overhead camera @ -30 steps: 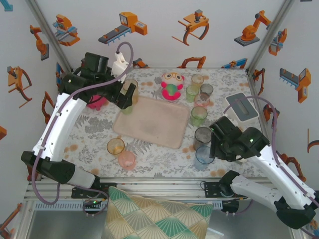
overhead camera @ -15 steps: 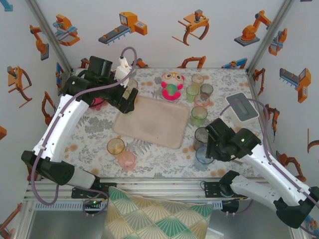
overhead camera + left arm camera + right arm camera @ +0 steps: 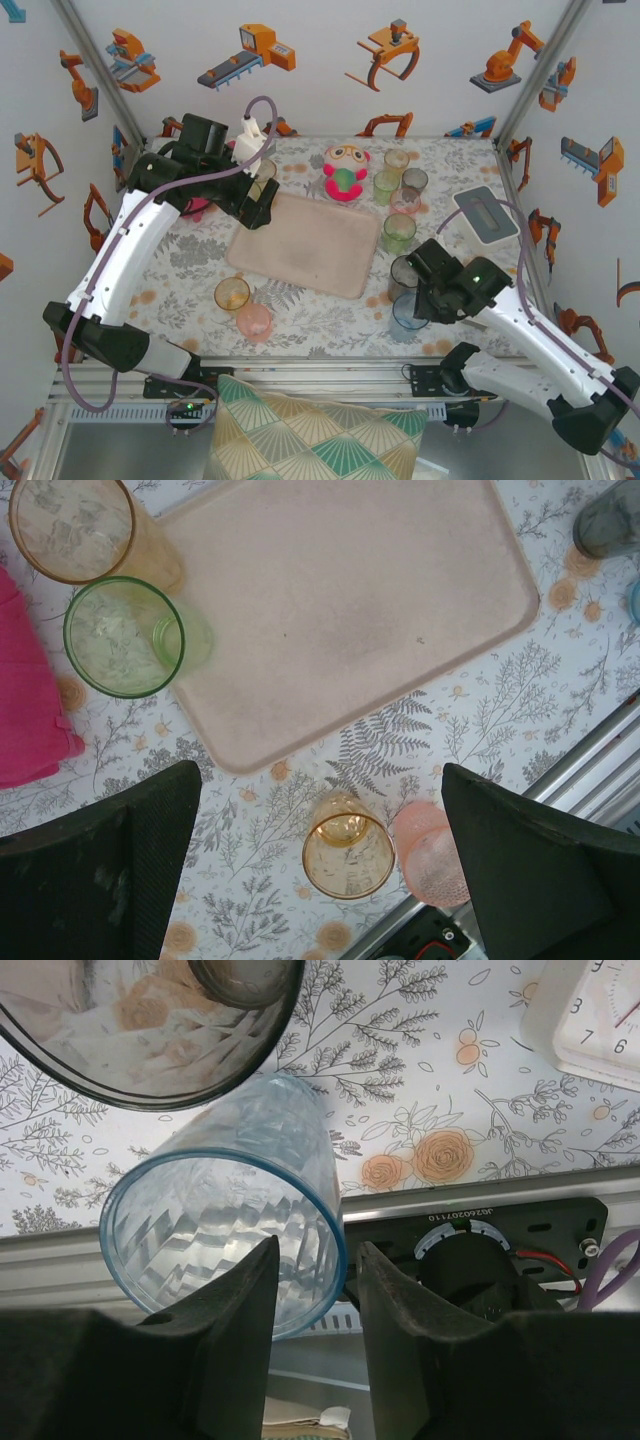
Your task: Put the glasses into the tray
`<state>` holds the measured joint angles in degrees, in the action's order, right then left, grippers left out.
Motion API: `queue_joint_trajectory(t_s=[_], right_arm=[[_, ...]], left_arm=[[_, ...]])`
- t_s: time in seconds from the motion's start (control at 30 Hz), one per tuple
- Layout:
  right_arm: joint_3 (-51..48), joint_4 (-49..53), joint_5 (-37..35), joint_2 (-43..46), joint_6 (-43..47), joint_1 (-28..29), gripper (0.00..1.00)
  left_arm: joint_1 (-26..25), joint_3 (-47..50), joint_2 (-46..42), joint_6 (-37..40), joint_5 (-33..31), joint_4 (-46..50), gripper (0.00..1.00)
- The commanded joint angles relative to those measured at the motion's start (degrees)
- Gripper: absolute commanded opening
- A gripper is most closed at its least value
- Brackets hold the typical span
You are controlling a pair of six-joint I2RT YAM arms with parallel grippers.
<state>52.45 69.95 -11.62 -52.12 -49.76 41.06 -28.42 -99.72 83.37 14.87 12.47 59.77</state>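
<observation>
Our left hand (image 3: pixel 320 780) hangs wide open above the green translucent tumbler (image 3: pixel 125 635), just beside the bare beige-pink flat tray (image 3: pixel 350 610). Our right hand (image 3: pixel 318 1250) straddles the rim of the blue ribbed tumbler (image 3: pixel 220 1230) with its jaws narrow. The grasp is under way; next we must pinch firmly, lift, and carry it left to the tray.

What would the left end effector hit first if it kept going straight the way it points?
Probably the beige-pink tray, which sits beyond the fingers of the open left end effector in its wrist view. Depth is unclear, so it could instead touch the flowered table just short of it.
</observation>
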Motion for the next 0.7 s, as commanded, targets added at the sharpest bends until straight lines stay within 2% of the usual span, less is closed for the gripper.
queue_joint_trajectory(t_s=[0.0, 0.13, 0.67], right_arm=[[-0.72, -1.04, -1.26, -0.64, -0.74, -0.17, 0.34], [-0.69, -1.07, -1.04, -1.1, -0.52, -0.18, 0.27], [-0.07, 0.61, -1.15, -0.89, -0.16, -0.14, 0.12]], left_arm=[[-0.3, 0.67, -1.55, 0.46, 0.23, 0.17, 0.98], [-0.49, 0.82, -1.33, 0.77, -0.07, 0.5, 0.98], [-1.19, 0.16, -1.09, 1.29, -1.26, 0.57, 0.98]])
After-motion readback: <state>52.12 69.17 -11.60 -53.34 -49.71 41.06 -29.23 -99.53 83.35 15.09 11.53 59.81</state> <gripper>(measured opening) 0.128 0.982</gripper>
